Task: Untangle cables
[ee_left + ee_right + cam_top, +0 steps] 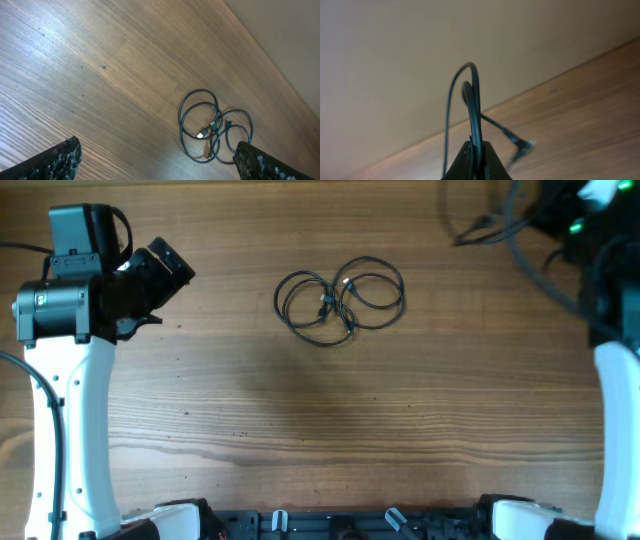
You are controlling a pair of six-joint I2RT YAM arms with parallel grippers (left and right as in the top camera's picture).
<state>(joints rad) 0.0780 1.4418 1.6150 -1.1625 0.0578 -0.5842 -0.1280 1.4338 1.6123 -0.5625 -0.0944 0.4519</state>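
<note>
The right claw (pixel 476 157) is clenched on a thin black cable (pixel 476 100), which is arched in a smooth loop. The left claw (pixel 157 150) is held released, its rough black fingers (pixel 60 160) spread wide. Beyond, the other cables (pixel 340 302), glossy overlapping rings with small plugs, are laid at the middle of the grained wooden desk (pixel 300 410).

Black cables (pixel 338 308) lie in tangled loops; another cable (pixel 475 115) hangs pinched.
</note>
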